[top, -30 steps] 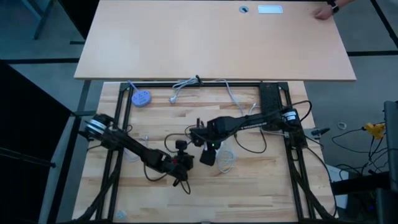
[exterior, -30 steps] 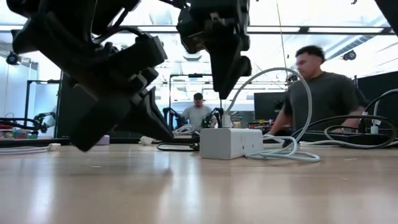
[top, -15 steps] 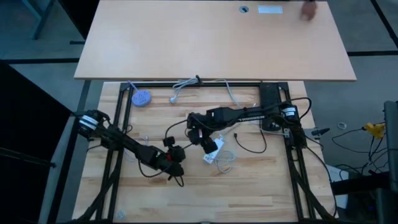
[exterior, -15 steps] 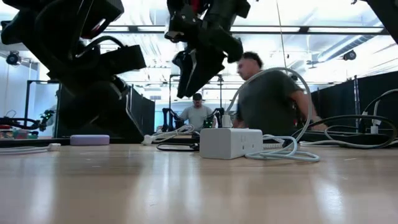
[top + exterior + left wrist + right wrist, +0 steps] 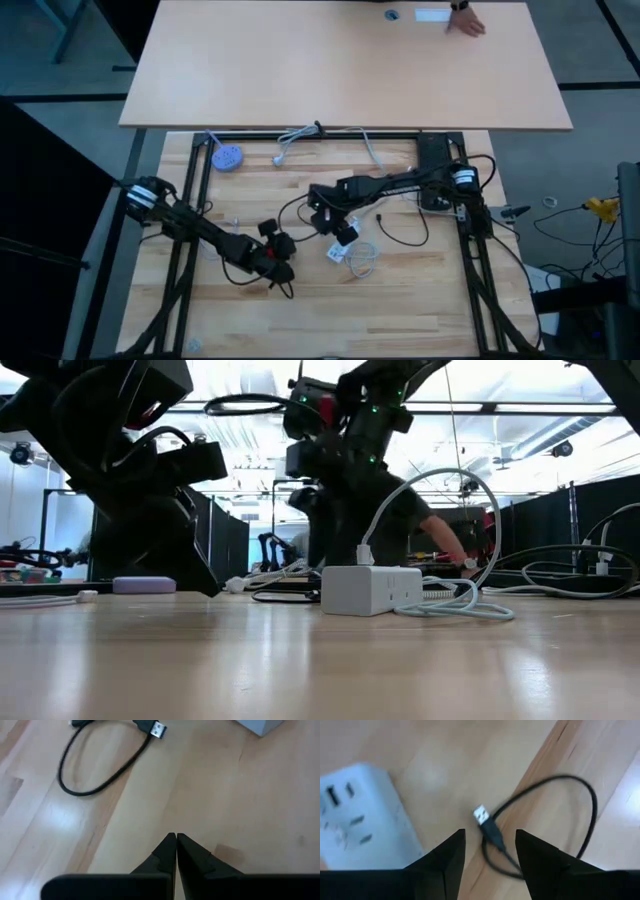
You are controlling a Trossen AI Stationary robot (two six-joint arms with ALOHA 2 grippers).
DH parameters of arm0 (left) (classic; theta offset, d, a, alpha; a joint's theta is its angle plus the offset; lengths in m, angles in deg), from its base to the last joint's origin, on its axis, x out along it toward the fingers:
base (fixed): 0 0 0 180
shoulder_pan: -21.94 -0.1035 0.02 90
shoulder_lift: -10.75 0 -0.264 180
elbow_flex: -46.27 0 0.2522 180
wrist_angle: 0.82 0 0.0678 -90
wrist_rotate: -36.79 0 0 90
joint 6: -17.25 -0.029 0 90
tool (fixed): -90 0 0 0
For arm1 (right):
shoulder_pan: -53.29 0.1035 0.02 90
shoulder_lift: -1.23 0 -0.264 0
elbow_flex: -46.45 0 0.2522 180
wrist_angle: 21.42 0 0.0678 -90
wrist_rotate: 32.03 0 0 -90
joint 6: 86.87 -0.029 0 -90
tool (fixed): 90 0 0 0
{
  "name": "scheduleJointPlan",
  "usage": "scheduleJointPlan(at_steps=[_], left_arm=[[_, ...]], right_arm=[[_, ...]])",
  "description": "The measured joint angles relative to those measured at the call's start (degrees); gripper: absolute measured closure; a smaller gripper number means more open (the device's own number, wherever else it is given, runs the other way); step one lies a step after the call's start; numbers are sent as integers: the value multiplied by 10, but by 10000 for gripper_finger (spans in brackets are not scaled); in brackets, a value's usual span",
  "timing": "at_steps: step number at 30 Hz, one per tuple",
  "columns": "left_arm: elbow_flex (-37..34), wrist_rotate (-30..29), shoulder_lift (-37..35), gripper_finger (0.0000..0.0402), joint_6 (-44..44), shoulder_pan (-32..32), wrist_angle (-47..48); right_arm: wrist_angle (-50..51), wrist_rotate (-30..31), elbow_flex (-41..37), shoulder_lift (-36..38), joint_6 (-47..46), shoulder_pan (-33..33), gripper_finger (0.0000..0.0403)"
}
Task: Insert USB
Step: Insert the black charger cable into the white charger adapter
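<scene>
The black USB cable with a silver plug (image 5: 487,824) lies loose on the wooden desk (image 5: 420,300), near the white plastic power block (image 5: 338,253). The right gripper (image 5: 487,851) hovers directly over the plug, fingers parted and empty. The left gripper (image 5: 176,839), pressed fully together and empty, sits left of the block.

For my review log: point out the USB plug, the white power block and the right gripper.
USB plug (image 5: 480,814): right wrist view, on its metal tip.
White power block (image 5: 371,590): low view, on its front face.
Right gripper (image 5: 489,851): right wrist view, midway between its open fingertips.
</scene>
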Motion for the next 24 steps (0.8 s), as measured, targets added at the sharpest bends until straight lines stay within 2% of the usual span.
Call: scheduleJointPlan(at_steps=[6, 12, 15, 20, 24], left_arm=[[0, -1, 0, 402, -7, -4, -4], [0, 13, -3, 402, -2, -2, 8], [0, 17, -8, 402, 4, -1, 20], [0, 17, -13, 402, 4, -1, 21], [1, 6, -16, 402, 4, -1, 11]], right_arm=[[4, 1, 0, -44, -9, -4, 261], [8, -2, 3, -54, -16, -6, 278], [20, 1, 11, -51, -33, -5, 308], [62, 4, 58, -37, -65, -6, 390], [104, 3, 110, -28, -83, -6, 383]])
